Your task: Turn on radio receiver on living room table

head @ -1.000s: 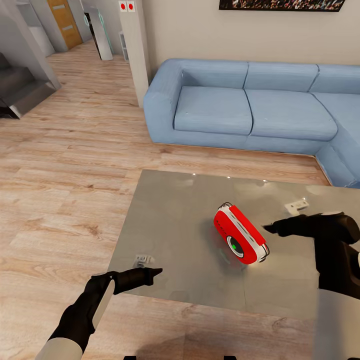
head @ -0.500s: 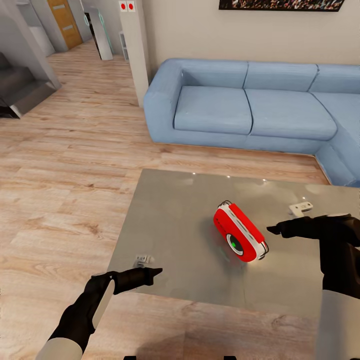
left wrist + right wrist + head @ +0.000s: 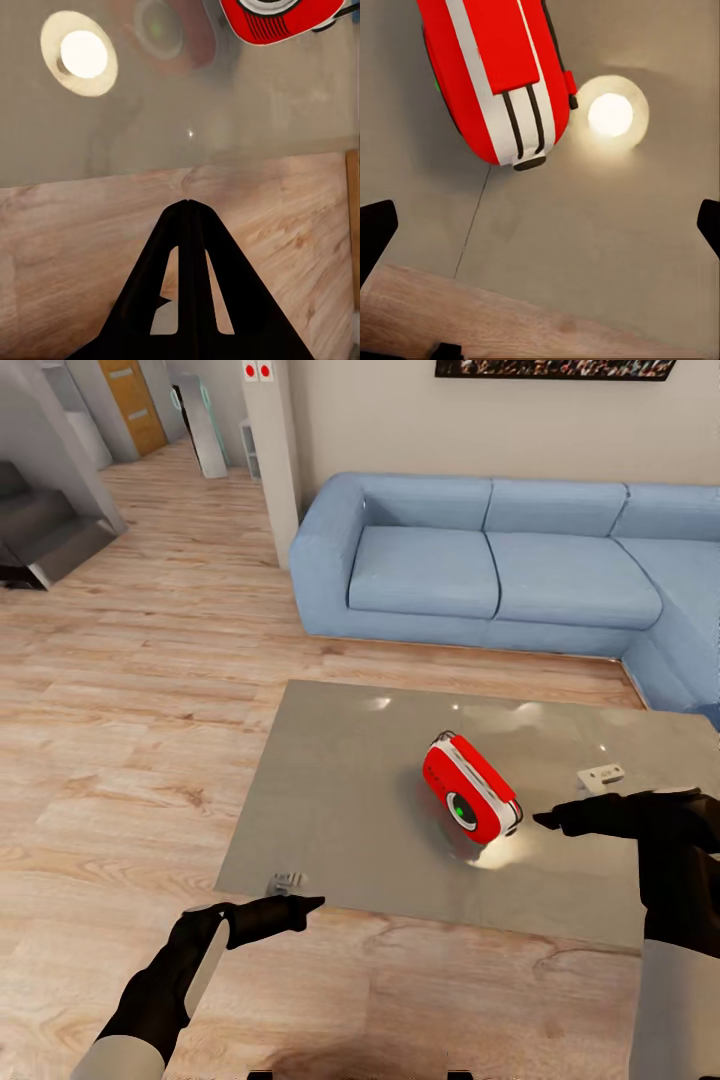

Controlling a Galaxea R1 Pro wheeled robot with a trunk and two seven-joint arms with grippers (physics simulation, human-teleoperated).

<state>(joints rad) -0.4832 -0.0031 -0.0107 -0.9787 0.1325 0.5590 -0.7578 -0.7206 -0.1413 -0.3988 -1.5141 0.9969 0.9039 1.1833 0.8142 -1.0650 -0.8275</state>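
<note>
Tabletop (image 3: 330, 800) of glossy grey, set before the light-blue sofa (image 3: 480, 570), carries the radio receiver (image 3: 468, 788) near its middle. The right gripper (image 3: 545, 821), spread wide, is held just beside the radio, untouched; the left gripper (image 3: 312, 903) is pinched closed at the near edge. The approach step is judged in hand: a short reach to the dial face is called for.

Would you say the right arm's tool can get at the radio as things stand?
Probably yes: the right tool hangs just beside the radio on the table, with bare tabletop between them.
</note>
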